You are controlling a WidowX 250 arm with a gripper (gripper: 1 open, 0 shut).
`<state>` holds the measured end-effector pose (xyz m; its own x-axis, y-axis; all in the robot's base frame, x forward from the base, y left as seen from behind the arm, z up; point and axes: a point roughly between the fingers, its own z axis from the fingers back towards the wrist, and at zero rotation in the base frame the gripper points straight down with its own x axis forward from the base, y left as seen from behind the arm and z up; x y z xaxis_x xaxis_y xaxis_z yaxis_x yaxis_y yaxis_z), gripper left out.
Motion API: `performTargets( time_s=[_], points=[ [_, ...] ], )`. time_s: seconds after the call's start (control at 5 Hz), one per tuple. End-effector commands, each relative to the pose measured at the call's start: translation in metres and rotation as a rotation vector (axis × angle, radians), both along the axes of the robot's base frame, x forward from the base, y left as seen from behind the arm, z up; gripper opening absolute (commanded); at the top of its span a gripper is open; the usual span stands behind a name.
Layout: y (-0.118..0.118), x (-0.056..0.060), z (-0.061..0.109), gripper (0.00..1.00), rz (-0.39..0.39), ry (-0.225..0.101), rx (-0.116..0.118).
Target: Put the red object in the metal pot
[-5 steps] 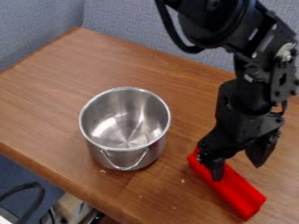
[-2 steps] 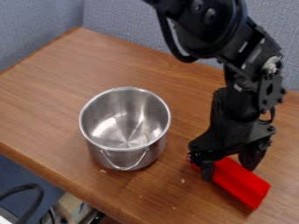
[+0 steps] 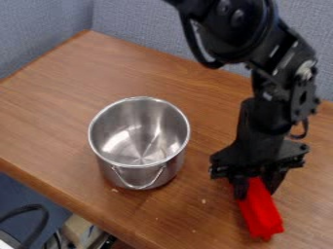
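Observation:
The red object (image 3: 262,213) is a bright red bar lying on the wooden table (image 3: 78,73) at the front right, pointing from the gripper toward the lower right. My gripper (image 3: 255,184) points straight down over the bar's upper end, and its black fingers are closed on that end. The bar still rests on the table. The metal pot (image 3: 139,139) stands upright and empty to the left of the gripper, with its thin wire handle hanging toward the front.
The black arm (image 3: 254,49) rises from the gripper and bends to the upper left. The table's front edge runs diagonally past the lower left of the pot. A blue-grey wall stands behind the table.
The gripper has rolled about its vertical axis and its fingers have closed on the bar's end. The bar has swung from a wide diagonal to a steeper, more end-on line.

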<state>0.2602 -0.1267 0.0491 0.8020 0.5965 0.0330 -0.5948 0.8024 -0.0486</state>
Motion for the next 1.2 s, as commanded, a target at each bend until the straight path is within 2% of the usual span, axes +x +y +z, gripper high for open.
performTargets(
  time_s=[0.0,0.2,0.4,0.6,0.8,1.0],
  points=[
    [0.001,0.019,0.045,0.00,-0.085,-0.013,-0.042],
    [-0.007,0.022,0.072,0.00,-0.064,0.011,-0.067],
    [-0.012,0.019,0.096,0.00,-0.053,-0.011,-0.108],
    [0.008,0.015,0.126,0.00,-0.058,-0.042,-0.164],
    [0.030,0.014,0.141,0.00,-0.080,-0.053,-0.177],
    [0.038,0.015,0.131,0.00,-0.066,-0.042,-0.150]
  ],
)
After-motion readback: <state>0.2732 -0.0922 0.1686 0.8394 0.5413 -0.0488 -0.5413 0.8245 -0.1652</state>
